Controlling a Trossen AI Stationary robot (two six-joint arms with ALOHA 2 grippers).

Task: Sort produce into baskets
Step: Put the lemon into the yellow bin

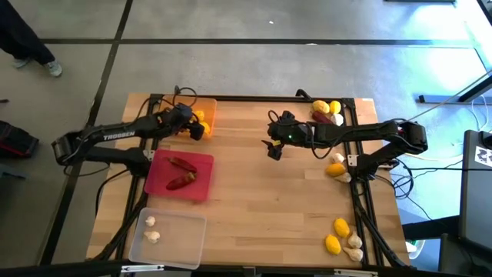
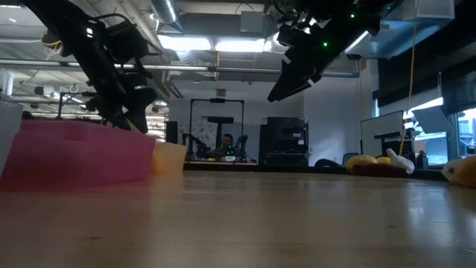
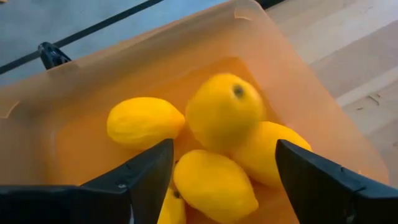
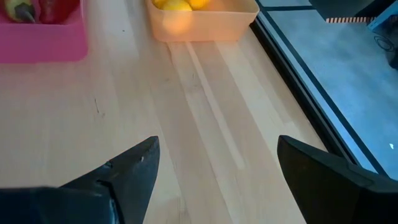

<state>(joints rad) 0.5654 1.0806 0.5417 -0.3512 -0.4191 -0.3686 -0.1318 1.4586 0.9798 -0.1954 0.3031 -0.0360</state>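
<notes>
The orange basket stands at the table's far left and holds several yellow lemons. My left gripper hangs open just above it, one lemon lying between its fingers on top of the others. The red-pink basket holds two dark red peppers. The clear basket at the near left holds two white garlic bulbs. My right gripper stands open above the bare table middle, with nothing between its fingers.
Unsorted produce lies along the right side: lemons, a pepper and garlic at the far right, a lemon with garlic at mid right, more lemons and garlic at the near right. A dark frame rail runs along the right edge.
</notes>
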